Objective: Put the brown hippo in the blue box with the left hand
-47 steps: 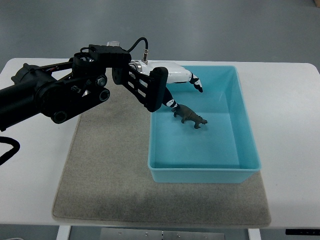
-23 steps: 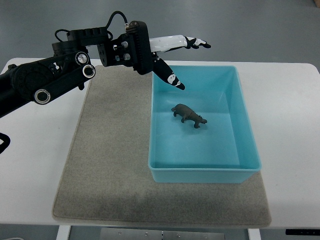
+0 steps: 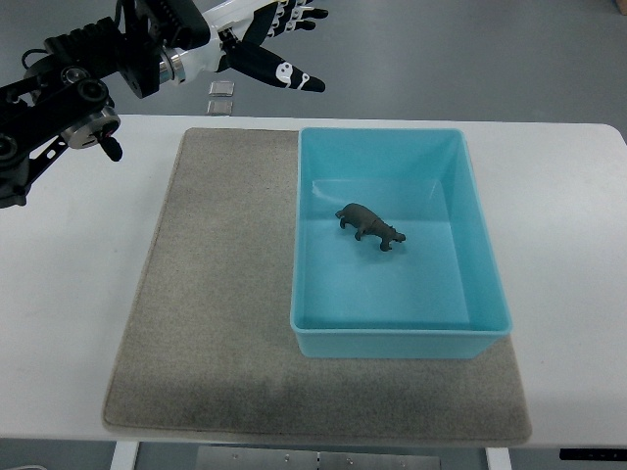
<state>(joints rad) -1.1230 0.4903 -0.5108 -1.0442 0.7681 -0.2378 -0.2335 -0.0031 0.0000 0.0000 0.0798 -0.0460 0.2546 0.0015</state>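
One brown hippo (image 3: 369, 226) sits inside blue box (image 3: 397, 241), I judge task done; my left hand (image 3: 271, 44) up at the top, fingers spread, empty.

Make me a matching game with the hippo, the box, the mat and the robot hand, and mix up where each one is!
Things:
1. brown hippo
2. blue box
3. grey mat
4. left hand

Places or states:
A. lying flat on the white table, under the box
B. up at the top of the picture, fingers spread, holding nothing
C. standing on the box floor
D. sitting on the mat's right side

Pairs: 1-C, 2-D, 3-A, 4-B
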